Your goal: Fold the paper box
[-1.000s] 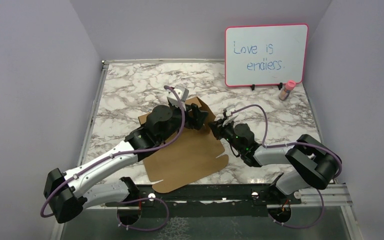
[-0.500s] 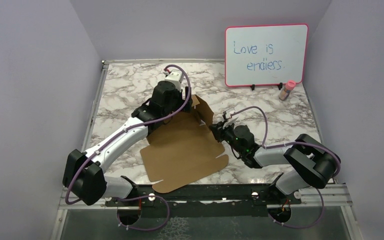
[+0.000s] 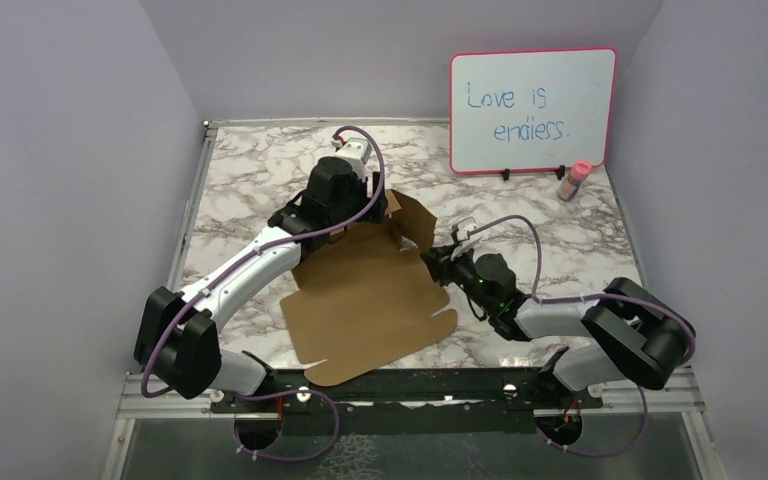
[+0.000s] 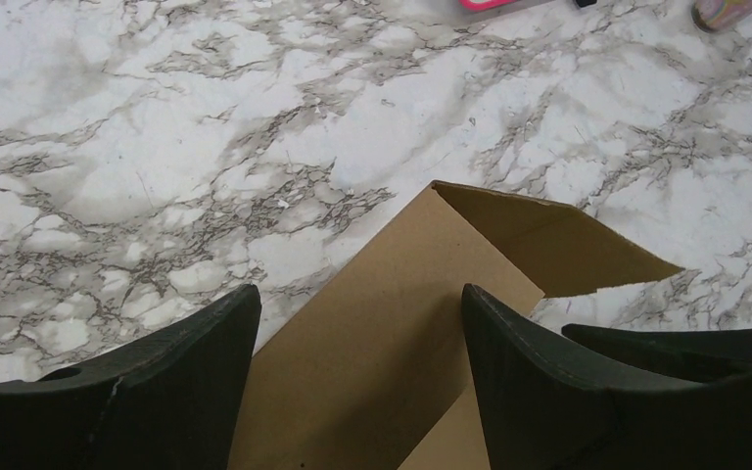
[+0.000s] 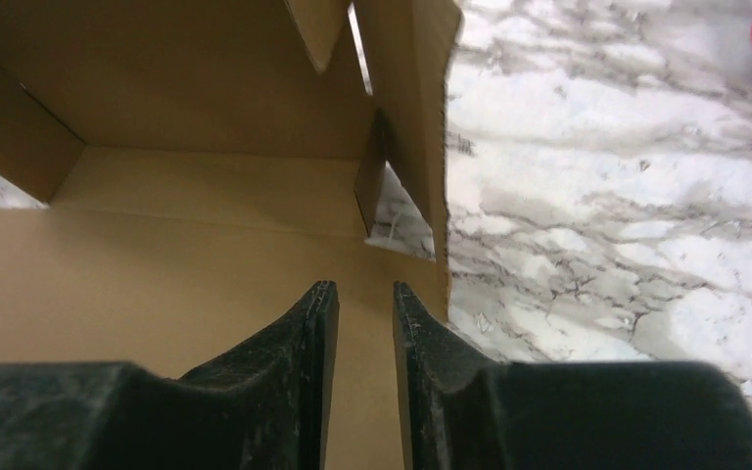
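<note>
Top external view, contents: paper box [image 3: 370,300], brown cardboard, lying mid-counter between the two arms, main panel flat, far flaps and right side wall raised. Counter [image 3: 260,170], marbled. Left gripper [image 4: 352,323]: jaws wide apart, hovering over the box's far panel beside a lifted flap, gripping nothing. Right gripper [image 5: 362,294]: jaws only a narrow gap apart, nothing seen between them, low over the flat panel at the box's right edge. Pink-framed whiteboard [image 3: 532,110] and pink-capped bottle [image 3: 574,181] stand at the far right
</note>
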Robot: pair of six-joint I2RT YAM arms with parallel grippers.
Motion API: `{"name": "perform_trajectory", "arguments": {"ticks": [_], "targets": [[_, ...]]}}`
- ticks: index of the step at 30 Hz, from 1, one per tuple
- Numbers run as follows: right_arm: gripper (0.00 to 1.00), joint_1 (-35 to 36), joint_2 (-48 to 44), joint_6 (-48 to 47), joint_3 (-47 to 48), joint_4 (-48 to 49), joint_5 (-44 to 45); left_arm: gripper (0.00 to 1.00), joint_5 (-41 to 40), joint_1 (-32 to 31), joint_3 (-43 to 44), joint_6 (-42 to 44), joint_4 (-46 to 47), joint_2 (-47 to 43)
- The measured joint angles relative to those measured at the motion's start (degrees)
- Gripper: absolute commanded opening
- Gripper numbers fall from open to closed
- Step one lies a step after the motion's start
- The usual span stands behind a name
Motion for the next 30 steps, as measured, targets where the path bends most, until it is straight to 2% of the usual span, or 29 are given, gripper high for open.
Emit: {"name": "perform_trajectory", "arguments": {"ticks": [6,8,10,13,16,21,26,30], "targets": [[0.44,0.04,-11.52,-1.36,-0.5,-2.73,0.74,0.74,0.52,0.28,0.0,0.0,0.57,0.55],[0.44,-0.24,-15.96,-2.56,-0.48,-3.85,1.7,0.74,0.72,0.28,0.0,0.0,0.74,0.76],[0.45,-1.7,-19.45,-3.72,0.17,-5.62,2.03,0.74,0.92,0.31,0.0,0.0,0.9,0.92],[0.47,-7.76,-20.98,-4.35,3.48,-8.48,1.16,0.74,1.11,0.35,0.0,-0.02,0.98,1.07],[0.51,-15.69,-19.06,-4.11,7.93,-10.82,-3.02,0.74,1.29,0.35,0.0,-0.02,1.07,1.09],[0.6,-26.05,-10.36,-4.24,16.5,-14.23,-14.36,0.74,1.51,0.35,0.0,-0.02,1.29,1.18],[0.6,-31.67,1.77,-6.21,25.03,-16.44,-27.12,0.74,1.55,0.39,0.0,-0.02,1.33,1.2],[0.58,-33.44,10.32,-8.85,30.36,-17.35,-35.54,0.74,1.6,0.42,0.0,-0.04,1.33,1.2]]}}
